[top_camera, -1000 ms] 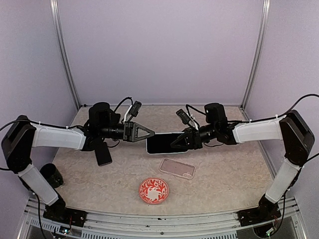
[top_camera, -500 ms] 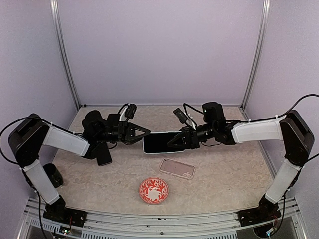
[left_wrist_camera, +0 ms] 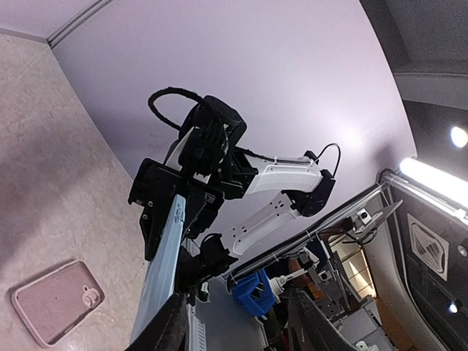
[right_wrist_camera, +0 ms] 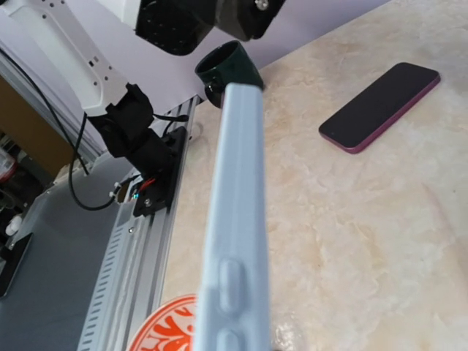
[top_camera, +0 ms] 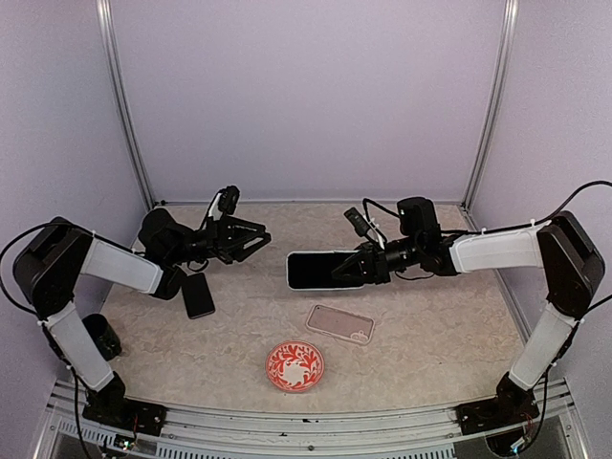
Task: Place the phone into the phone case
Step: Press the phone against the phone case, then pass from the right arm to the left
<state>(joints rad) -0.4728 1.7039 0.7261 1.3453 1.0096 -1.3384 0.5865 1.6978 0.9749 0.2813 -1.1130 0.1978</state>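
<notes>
Two phones: right gripper clamped the blue-edged phone, dark phone lay nine o'clock of one pink case; left gripper gaped empty

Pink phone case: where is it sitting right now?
In the top view the pink case lies flat on the table, between the red plate nearer the arms and the light blue phone in the right gripper.
</notes>
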